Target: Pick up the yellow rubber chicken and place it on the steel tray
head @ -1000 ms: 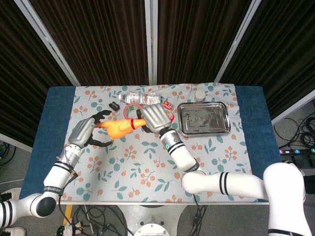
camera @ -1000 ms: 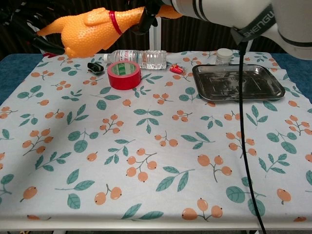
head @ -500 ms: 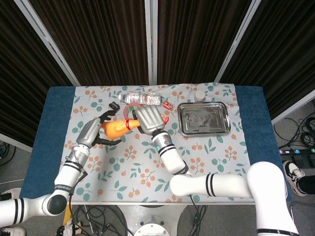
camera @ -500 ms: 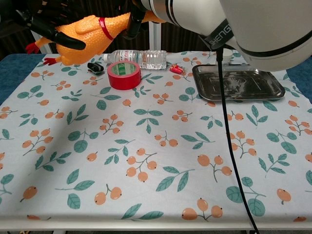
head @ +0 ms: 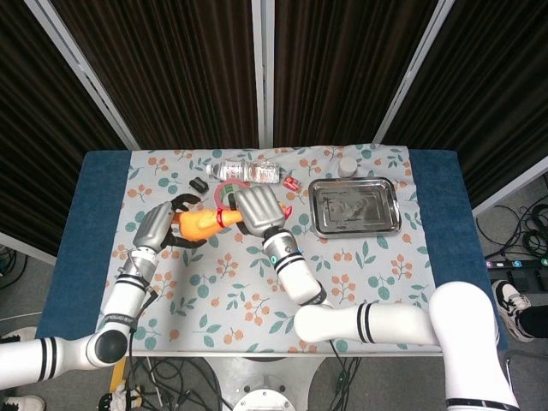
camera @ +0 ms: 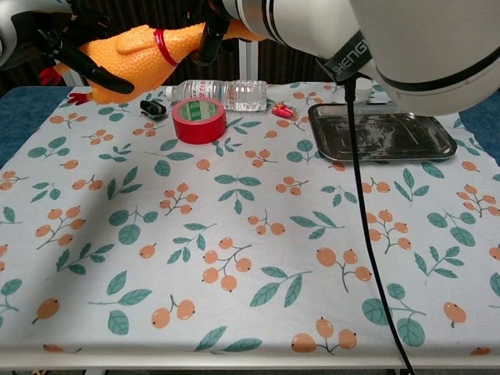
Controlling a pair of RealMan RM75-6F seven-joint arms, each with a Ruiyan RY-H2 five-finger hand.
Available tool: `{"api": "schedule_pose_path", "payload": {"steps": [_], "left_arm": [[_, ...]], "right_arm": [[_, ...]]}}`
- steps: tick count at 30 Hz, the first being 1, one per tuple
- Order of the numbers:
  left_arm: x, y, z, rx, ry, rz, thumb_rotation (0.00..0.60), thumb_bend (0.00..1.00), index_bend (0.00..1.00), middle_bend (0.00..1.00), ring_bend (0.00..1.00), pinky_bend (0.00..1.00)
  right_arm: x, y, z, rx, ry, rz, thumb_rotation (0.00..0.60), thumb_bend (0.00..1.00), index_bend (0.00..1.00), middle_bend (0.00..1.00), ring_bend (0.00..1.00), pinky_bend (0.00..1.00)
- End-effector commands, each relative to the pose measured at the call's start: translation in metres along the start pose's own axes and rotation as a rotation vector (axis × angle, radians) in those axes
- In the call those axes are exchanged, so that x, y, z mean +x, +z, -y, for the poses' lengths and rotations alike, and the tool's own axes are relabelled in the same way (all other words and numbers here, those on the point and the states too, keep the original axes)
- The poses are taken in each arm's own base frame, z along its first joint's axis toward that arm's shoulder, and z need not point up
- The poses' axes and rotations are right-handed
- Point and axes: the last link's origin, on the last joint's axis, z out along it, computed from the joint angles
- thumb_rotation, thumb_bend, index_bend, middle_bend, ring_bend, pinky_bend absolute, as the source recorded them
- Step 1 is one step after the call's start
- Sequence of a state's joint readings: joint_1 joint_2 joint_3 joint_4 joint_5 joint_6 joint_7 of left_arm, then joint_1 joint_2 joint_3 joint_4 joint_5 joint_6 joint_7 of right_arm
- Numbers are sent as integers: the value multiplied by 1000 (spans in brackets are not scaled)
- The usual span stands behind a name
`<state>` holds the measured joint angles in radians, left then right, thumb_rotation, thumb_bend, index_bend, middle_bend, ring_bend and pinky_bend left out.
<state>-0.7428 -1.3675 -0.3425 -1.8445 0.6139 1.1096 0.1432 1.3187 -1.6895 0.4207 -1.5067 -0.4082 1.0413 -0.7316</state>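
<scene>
Both hands, left hand (head: pixel 156 226) and right hand (head: pixel 259 208), grip rubber chicken (head: pixel 199 223), steel tray (head: pixel 354 207) holds nothing

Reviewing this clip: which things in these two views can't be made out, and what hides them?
- Rubber chicken head end: head view, under the right hand; chest view, behind the right arm.
- Left hand: whether it grips or only touches the chicken; chest view cuts it off at the top-left edge.
- Small red object and black object: too small to identify in either view.
- Steel tray: the right arm's cable crosses its left part in chest view.
</scene>
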Motion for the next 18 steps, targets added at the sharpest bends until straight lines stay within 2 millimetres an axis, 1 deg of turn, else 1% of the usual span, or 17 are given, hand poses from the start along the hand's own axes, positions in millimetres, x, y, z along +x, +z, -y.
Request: {"api": "schedule_pose_path", "payload": {"steps": [1,6,10,12,13,14,15,16,17,18], "left_arm": [[0,3,2,-3,-20,-45,600,0,520,563,521,564],[-1,8,6,-10,9,-90,600,0,689,736,698,754],[-2,10,7,-9,11,-101,600,0,795,856,810,822],[-3,9,9,-8,18,-104,600,0,818,882,834,835],[-3,9,9,-8,24,-103,600,0,812,876,830,837],[-3,8,10,-9,31,-100,600,0,794,856,810,832],[-3,6,10,-15,39,-98,600,0,732,799,754,816],[-3,4,10,-21,44,-93,600,0,629,710,667,778],[-4,2,10,-23,47,-81,600,0,549,638,599,740],[-4,0,10,-27,47,-64,600,0,416,514,483,656]], "right_arm": [[0,-1,0,3,8,6,600,681,942,749,684,896],[1,-3,-1,12,26,16,600,680,942,749,685,896],[2,-5,-2,21,36,23,600,678,942,749,685,897],[2,-5,-3,22,34,25,600,677,942,749,685,897],[2,-5,-3,22,35,26,600,677,942,749,686,897],[1,-5,-4,21,34,28,600,677,942,749,686,897],[2,-5,-5,19,34,26,600,677,942,749,686,897],[1,-5,-6,19,32,25,600,677,942,749,686,897],[2,-4,-6,17,31,24,600,677,942,749,685,897],[2,-4,-7,16,32,23,600,677,942,749,685,897]]}}
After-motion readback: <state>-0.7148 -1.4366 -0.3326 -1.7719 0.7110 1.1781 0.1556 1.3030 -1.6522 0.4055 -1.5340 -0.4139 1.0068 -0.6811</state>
